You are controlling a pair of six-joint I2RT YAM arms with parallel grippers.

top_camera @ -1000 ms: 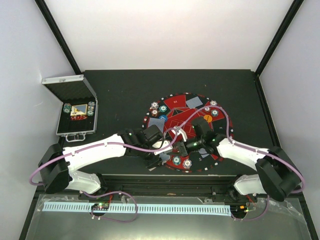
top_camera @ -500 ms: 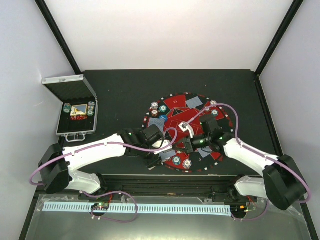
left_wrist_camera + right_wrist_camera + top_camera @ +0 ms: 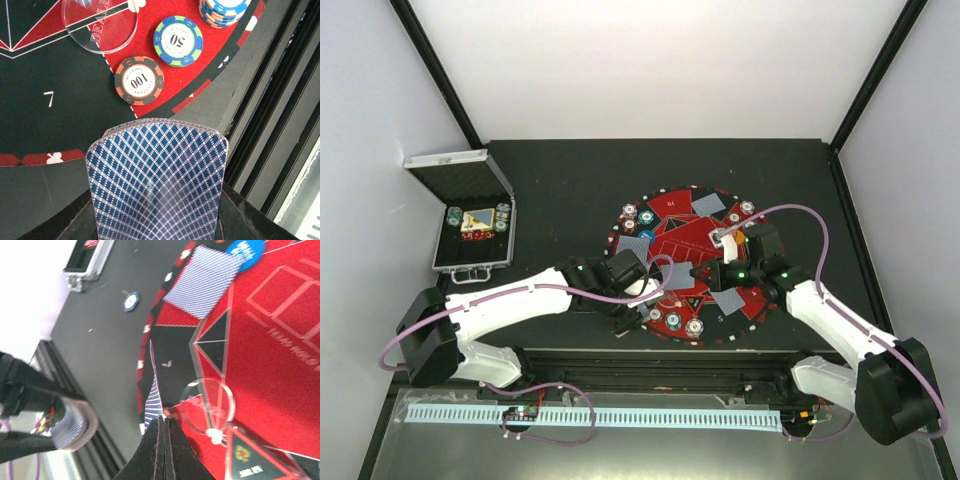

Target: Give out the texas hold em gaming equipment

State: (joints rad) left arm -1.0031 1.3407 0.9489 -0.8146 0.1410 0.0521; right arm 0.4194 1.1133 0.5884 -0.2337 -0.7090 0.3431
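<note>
The right gripper (image 3: 162,424) is pinched shut on 1 playing card (image 3: 152,390), seen edge-on, with its long axis running straight out from the fingertips over the near middle of the round mat (image 3: 672,203). The left gripper (image 3: 623,303) is clamped wide across the deck (image 3: 157,185), which lies left and slightly nearer, at the mat's near rim. The backs show a blue-and-white diamond lattice. The right arm looks best placed to lay this card.

A lab test cell, shown by plain white walls (image 3: 650,60) boxing in a black table (image 3: 560,180)
</note>
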